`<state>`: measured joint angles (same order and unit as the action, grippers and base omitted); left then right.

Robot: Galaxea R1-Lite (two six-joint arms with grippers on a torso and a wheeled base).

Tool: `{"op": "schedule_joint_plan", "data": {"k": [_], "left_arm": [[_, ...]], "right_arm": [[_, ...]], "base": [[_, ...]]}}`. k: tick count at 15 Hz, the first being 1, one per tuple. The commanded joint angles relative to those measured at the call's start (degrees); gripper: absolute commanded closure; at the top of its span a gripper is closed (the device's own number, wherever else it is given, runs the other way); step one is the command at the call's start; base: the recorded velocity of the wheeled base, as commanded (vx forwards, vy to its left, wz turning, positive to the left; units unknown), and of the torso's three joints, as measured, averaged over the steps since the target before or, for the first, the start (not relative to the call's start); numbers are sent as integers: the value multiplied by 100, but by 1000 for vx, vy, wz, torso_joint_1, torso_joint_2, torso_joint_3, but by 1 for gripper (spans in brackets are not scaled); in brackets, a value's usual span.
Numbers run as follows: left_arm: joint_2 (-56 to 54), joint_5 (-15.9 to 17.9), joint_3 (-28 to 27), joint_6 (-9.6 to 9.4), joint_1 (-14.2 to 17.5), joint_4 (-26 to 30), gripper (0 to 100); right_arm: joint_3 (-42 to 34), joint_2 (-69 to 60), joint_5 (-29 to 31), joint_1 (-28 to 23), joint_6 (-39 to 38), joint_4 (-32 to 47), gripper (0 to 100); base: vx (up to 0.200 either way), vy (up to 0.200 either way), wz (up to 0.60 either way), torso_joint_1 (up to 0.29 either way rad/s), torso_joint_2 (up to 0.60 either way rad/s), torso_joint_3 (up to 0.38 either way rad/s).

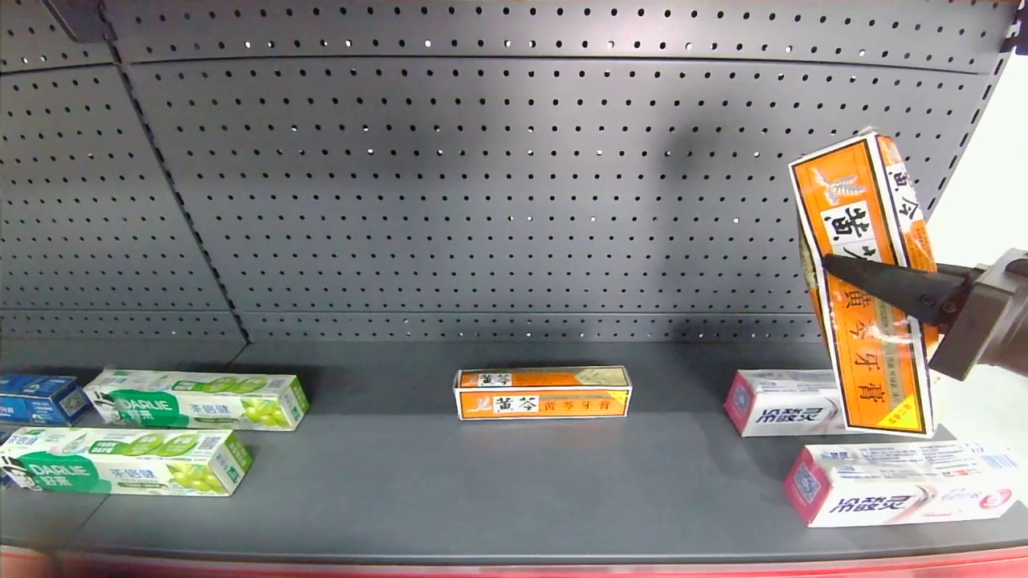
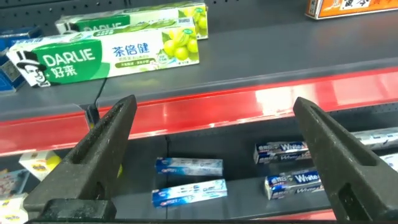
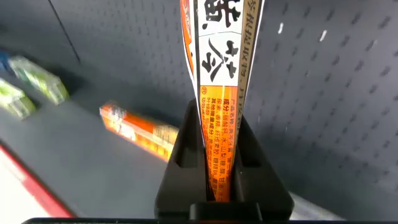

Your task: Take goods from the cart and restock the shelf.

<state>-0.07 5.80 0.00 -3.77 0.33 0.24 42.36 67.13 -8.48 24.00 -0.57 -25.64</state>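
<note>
Up on the right, pinched hard in the right gripper: an orange box, standing nearly upright with a slight tilt, hanging over the right end of the shelf. Squeezed across its middle, fingers on both broad faces. Right below and behind its lower end, two white-and-pink boxes lying flat. Mid-shelf, well apart from the held one, a second orange box lying on its long side. Over on the left, two green boxes side by side, a blue box just beside them. Lower down, left gripper spread wide, clutching nothing, in front of the red shelf edge, with blue-and-white boxes on the lower shelf beyond.
</note>
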Motion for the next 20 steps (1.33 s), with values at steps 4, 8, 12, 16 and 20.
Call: {"op": "schedule_joint_plan", "data": {"k": [4,8,12,16,20], "left_arm": [[7,-246,-220,-115,2,2,0],[3171,-141,-2874,-801,-1676,116,0],[5553,-106,-4210,-1662,-2002,55,0],[7179,510,-4939,-2005,-2169,-543,0],[8111,1793,-5388,-2726,-2090,-525,0]], "right_arm": [[352,19,268,34,-4,481,100],[369,37,330,184,13,577,100],[580,107,321,210,22,577,100],[554,107,312,228,31,577,100],[536,107,277,236,31,577,100]], "base": [[0,0,0,0,0,0],[0,0,0,0,0,0],[0,0,0,0,0,0],[0,0,0,0,0,0],[0,0,0,0,0,0]]}}
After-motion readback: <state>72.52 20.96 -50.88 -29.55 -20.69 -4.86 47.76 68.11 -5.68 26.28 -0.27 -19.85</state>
